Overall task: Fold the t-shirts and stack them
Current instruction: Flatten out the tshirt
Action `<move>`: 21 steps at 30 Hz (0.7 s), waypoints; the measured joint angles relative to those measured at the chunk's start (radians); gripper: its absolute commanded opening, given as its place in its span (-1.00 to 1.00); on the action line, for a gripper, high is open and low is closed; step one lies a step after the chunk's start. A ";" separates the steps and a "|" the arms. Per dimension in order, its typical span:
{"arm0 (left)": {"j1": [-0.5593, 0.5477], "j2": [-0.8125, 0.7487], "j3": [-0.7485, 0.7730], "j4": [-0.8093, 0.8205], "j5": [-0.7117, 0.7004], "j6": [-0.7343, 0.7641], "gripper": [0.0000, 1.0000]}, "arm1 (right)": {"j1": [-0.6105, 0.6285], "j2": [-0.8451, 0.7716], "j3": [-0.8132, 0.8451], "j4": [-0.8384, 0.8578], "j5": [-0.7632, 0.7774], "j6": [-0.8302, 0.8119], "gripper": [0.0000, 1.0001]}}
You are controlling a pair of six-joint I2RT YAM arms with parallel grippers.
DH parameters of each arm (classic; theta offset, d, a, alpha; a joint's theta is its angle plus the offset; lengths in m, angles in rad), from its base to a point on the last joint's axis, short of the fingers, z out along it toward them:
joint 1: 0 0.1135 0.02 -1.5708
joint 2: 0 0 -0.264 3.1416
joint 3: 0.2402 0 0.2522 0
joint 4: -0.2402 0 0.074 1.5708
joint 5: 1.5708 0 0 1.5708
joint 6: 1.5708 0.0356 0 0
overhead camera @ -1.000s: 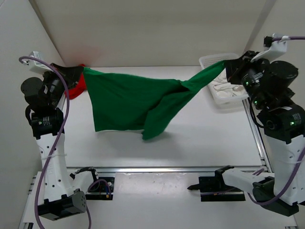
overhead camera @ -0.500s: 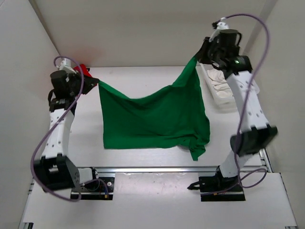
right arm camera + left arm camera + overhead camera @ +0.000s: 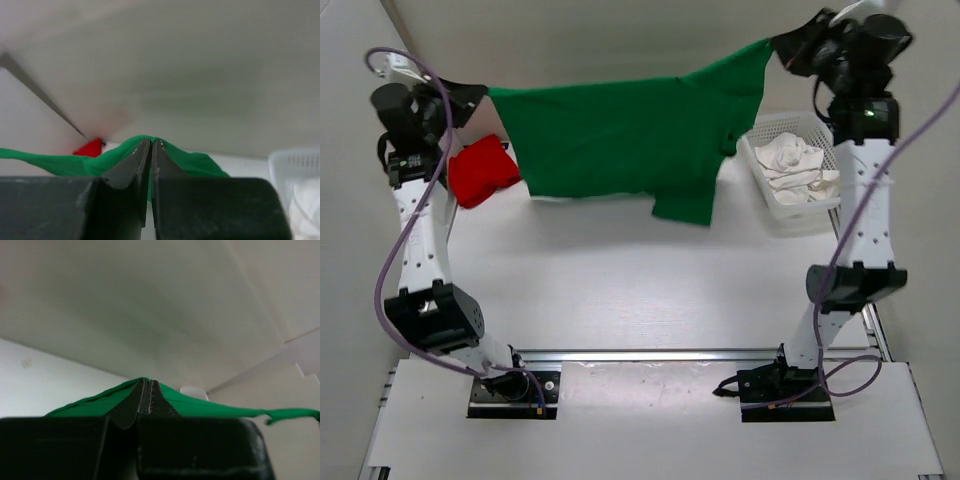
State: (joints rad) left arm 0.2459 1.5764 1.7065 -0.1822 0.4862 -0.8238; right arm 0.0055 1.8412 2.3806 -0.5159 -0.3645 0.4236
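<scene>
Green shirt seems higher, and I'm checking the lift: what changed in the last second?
The left gripper and right gripper, both shut on the green shirt, moved back, pulling it from a sagging drape into a spread sheet. The red shirt and the white shirt in the basket stayed.

Lit brightly and evenly from above in the top view, softly diffused. Left only a faint, soft-edged shadow on the table [image 3: 620,300] under the green t-shirt [image 3: 620,140]. Looked sharp there, colours saturated. Came out dimmer and greyer in both wrist views. Blurred the background behind the close left fingers [image 3: 127,412] and right fingers [image 3: 130,172]; tinged the pale wall [image 3: 165,90] pink above the red t-shirt [image 3: 90,147].
</scene>
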 measured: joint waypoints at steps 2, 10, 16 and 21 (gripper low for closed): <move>0.031 -0.056 0.000 0.026 -0.008 -0.005 -1.00 | -0.021 -0.078 -0.003 0.051 -0.028 0.014 -1.00; 0.030 -0.314 -0.442 0.162 -0.083 0.058 -1.00 | 0.115 -0.471 -0.708 0.232 0.058 -0.076 -1.00; -0.029 -0.456 -0.921 0.147 -0.237 0.151 -1.00 | 0.179 -0.580 -1.574 0.329 0.156 0.019 -0.99; -0.051 -0.645 -1.264 0.146 -0.286 0.167 -1.00 | 0.190 -0.655 -1.949 0.326 0.142 0.132 -1.00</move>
State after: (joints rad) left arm 0.1944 0.9314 0.4427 -0.0360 0.2001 -0.6567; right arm 0.1951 1.1862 0.4313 -0.1898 -0.2230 0.5556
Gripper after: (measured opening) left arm 0.022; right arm 0.009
